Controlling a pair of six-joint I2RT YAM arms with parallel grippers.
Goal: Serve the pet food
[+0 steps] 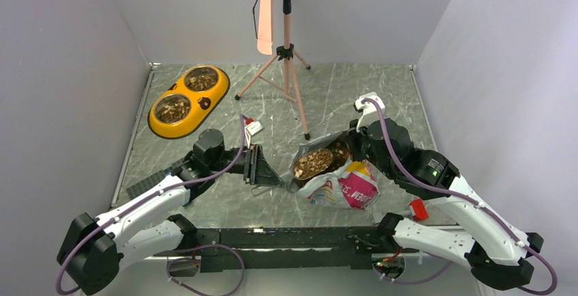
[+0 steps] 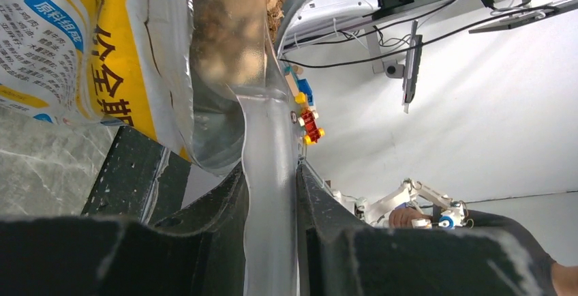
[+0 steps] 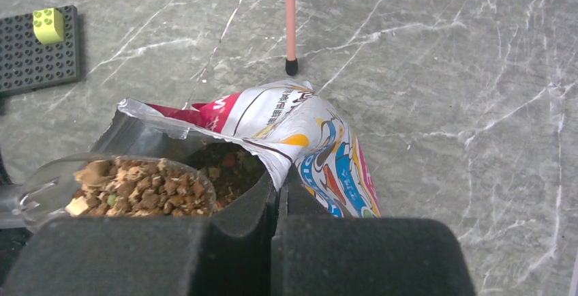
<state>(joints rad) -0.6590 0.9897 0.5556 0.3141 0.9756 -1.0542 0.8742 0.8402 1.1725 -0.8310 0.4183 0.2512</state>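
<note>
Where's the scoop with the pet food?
Top view: the scoop sits mid-table at the open mouth of the bag, heaped with pet food, held by the left gripper.

Soft, even light comes from above, and shadows on the tabletop (image 1: 341,98) are faint. The overhead view is sharp. In my left wrist view the kibble (image 2: 228,30) and scoop (image 2: 269,153) blur at close range, and the bag (image 2: 75,50) foil gleams. In my right wrist view my right hand (image 3: 278,194) is a dark, soft mass along the bottom edge.
</note>
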